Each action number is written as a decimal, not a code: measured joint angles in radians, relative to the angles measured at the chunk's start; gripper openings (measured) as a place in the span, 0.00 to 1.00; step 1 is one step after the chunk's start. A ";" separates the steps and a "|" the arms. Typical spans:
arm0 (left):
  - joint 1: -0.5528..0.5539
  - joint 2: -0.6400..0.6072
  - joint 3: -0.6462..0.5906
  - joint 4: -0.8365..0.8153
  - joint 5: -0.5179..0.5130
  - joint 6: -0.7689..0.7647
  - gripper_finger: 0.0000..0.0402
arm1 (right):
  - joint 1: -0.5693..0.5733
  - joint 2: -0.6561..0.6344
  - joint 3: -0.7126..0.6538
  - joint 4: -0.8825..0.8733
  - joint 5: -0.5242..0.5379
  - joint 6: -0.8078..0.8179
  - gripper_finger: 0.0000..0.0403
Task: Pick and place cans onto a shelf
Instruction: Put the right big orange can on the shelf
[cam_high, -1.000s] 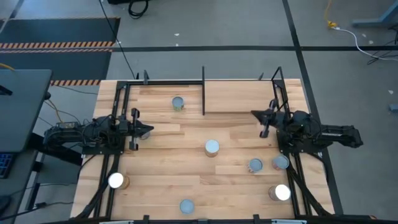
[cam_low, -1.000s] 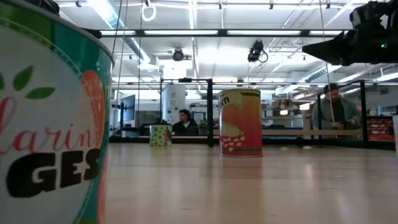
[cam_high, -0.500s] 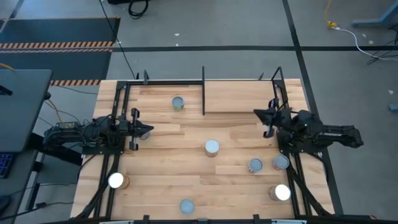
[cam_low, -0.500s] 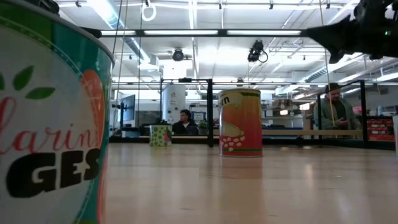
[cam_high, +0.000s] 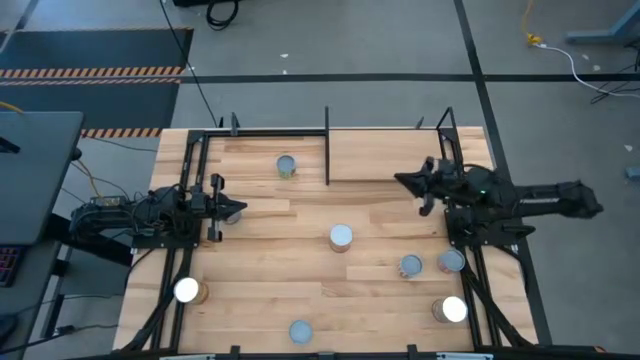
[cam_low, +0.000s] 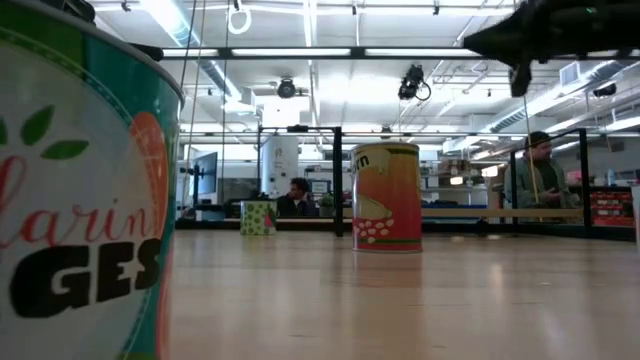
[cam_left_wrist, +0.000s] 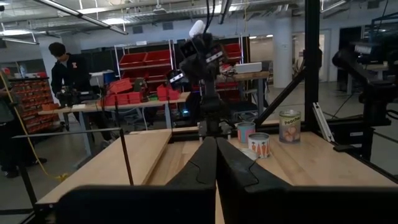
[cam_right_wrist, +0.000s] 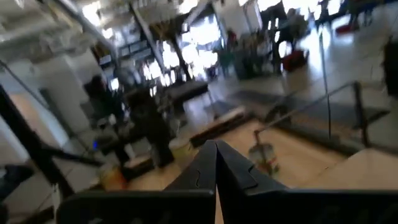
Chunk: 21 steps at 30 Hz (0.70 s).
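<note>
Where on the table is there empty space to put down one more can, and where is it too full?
The shelf board at the table's far right is bare. Wood is open between the middle can and the left gripper. It is crowded at the near right, where three cans sit close: two side by side and one nearer the edge, below the right gripper.

Both arms are dark, nearly black, built of slim jointed segments with boxy housings at the joints. The left tool (cam_high: 236, 210) and the right tool (cam_high: 405, 181) each taper to two black, wedge-shaped fingers (cam_left_wrist: 233, 171). Thin dark cables run along the links.
</note>
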<state>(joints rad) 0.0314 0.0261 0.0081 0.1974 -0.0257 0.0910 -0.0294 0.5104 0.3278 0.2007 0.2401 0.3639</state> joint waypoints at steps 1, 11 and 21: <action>0.000 0.000 0.000 0.000 0.000 0.000 0.01 | 0.017 0.064 0.037 -0.036 -0.001 0.003 0.01; 0.000 0.000 0.000 0.000 0.000 0.000 0.01 | 0.231 0.623 0.560 -0.514 0.047 -0.141 0.03; 0.000 0.000 0.000 0.000 0.000 0.000 0.01 | 0.311 0.970 0.926 -0.807 0.072 -0.314 0.32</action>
<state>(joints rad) 0.0312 0.0261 0.0078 0.1974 -0.0257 0.0908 0.2819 1.4805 1.2537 -0.6064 0.3118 0.0497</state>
